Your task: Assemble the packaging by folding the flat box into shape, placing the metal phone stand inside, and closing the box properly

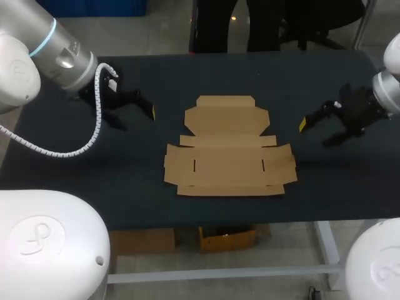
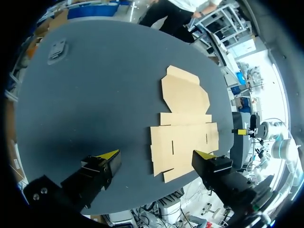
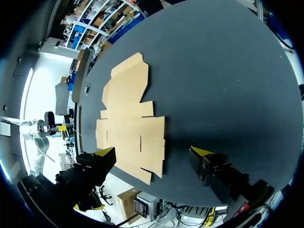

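Dark table [image 1: 337,187] with the flat box [image 1: 229,150] lying unfolded at its middle, left gripper [image 1: 137,119] and right gripper [image 1: 315,133] spread empty either side, likely phone stand [image 2: 57,47] off near a corner; folding, loading, closing undone

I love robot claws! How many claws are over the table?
2. The left gripper hangs open to the left of the flat cardboard box. The right gripper hangs open to its right. Neither touches the box.

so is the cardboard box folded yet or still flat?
Flat. The cardboard box lies fully spread on the table, every flap down, no walls raised, neither tool touching it.
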Motion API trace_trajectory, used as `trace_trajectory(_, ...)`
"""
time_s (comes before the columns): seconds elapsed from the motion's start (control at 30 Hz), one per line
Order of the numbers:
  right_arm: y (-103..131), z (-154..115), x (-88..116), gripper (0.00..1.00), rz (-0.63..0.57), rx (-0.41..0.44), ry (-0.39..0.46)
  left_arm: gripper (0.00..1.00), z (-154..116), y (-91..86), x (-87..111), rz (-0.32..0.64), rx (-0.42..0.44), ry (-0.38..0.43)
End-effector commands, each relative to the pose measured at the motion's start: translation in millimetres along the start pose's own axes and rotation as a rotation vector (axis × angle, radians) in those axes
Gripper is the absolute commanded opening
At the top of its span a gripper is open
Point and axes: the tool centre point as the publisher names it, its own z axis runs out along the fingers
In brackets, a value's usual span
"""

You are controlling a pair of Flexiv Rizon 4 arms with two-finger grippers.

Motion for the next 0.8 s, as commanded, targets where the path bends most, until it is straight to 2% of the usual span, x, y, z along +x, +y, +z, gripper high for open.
trace_trajectory(0.03,0.8,-2.7,2.4,1.0,0.013,0.003,0.004,1.0,1.1,0.9,4.4,-0.016,0.004,-0.01)
trace_trajectory(0.2,-7.6,-4.4,8.8,1.0,0.037,0.0,-0.012,1.0,11.0,15.8,10.4,-0.044,0.02,-0.012)
trace_trajectory(0.53,-13.8,-17.5,1.2,1.0,0.073,0.032,0.01,1.0,28.2,40.8,8.0,-0.022,-0.031,0.064)
trace_trajectory(0.8,-12.2,-23.2,-6.2,1.0,0.092,0.028,0.028,1.0,61.4,44.6,-0.2,0.019,-0.072,0.1)
